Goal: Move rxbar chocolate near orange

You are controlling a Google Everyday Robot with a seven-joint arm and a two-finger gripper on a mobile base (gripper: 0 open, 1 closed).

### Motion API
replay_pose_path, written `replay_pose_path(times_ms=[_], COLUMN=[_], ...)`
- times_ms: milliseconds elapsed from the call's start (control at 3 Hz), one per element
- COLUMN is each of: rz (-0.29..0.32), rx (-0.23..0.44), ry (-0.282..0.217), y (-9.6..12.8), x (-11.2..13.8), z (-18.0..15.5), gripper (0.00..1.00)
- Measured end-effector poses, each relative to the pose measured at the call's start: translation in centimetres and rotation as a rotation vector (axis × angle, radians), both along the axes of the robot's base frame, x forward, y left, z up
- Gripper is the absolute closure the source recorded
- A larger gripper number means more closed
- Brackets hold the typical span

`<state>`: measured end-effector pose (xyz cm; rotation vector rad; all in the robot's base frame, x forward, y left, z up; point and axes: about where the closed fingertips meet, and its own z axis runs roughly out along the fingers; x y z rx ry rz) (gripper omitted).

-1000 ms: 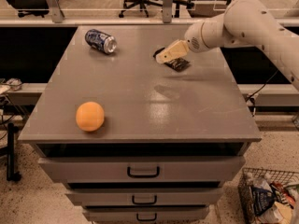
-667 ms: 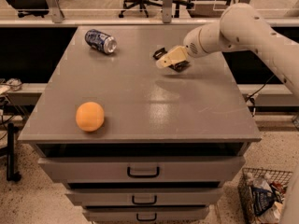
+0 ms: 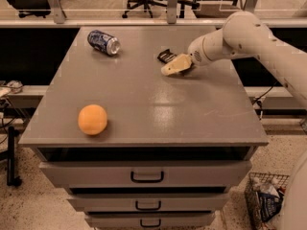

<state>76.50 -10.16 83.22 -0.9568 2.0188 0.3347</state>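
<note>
The rxbar chocolate (image 3: 166,56) is a dark flat bar lying on the grey cabinet top (image 3: 144,99), right of centre towards the back. Only its left end shows; the rest is hidden behind my gripper. My gripper (image 3: 175,65) is tan-tipped and sits low over the top, right against the near-right side of the bar. The arm reaches in from the right. The orange (image 3: 92,119) sits near the front left edge, far from the bar.
A blue-and-silver drink can (image 3: 103,42) lies on its side at the back left. Drawers (image 3: 146,175) run below the front edge. A wire basket (image 3: 266,202) stands on the floor at the lower right. Office chairs stand behind the cabinet.
My gripper has come down and a little towards the front at the bar. The bar's left end now shows behind it. The orange and the can have not moved.
</note>
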Motion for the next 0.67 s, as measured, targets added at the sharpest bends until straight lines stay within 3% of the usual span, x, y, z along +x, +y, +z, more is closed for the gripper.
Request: replay_pose_path(times_ms=[667], rz=[0.009], rx=[0.015], ry=[0.009], y=[0.58], x=[0.00], z=[-0.09], gripper=[0.62])
